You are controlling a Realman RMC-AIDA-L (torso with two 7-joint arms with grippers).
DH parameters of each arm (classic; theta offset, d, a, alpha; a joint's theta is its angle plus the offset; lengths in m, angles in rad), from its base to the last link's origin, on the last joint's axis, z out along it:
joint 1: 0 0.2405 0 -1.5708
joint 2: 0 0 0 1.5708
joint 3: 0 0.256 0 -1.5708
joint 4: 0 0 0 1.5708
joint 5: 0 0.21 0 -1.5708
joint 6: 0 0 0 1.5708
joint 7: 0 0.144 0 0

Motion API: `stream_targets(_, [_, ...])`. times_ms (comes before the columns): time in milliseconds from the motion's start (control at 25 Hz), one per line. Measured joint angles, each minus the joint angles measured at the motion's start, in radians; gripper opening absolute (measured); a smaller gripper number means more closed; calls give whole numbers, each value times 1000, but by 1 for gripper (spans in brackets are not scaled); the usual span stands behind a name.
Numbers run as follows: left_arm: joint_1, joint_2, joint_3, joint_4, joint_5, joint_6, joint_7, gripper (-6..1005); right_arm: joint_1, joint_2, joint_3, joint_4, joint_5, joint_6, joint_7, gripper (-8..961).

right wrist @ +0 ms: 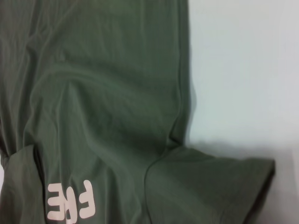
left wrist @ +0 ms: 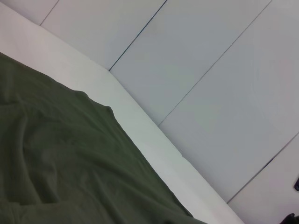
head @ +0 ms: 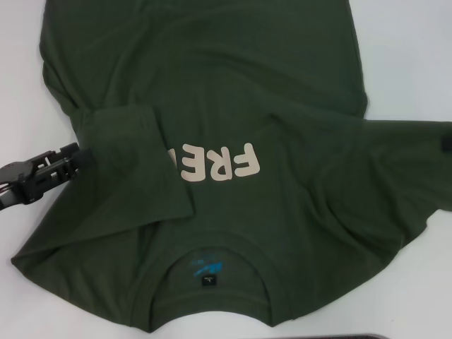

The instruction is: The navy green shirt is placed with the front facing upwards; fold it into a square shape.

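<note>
The navy green shirt [head: 233, 92] lies front up on the white table [head: 409, 56], with its collar and neck label [head: 206, 268] nearest me. One sleeve [head: 134, 162] is folded inward over the chest and covers part of the cream letters [head: 226, 162]. The other sleeve [head: 395, 169] is spread out flat. My left gripper [head: 74, 161] is at the shirt's left edge, beside the folded sleeve, open and holding nothing. My right gripper is out of view but for its tip at the spread sleeve's end; its wrist view looks down on the shirt [right wrist: 103, 93] and the spread sleeve [right wrist: 210, 186].
The dark tip of my right gripper sits at the spread sleeve's outer end. The left wrist view shows shirt fabric [left wrist: 56, 163], the table's edge [left wrist: 140, 121] and grey floor tiles [left wrist: 210, 70] beyond it. A dark strip [head: 353, 336] lies at the table's near edge.
</note>
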Motion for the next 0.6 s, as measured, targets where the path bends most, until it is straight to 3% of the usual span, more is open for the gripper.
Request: stream_targets(600, [-1,1,0,-1,-1,-2,0,553,-17,-13,114,-54,-105,-22,9,28])
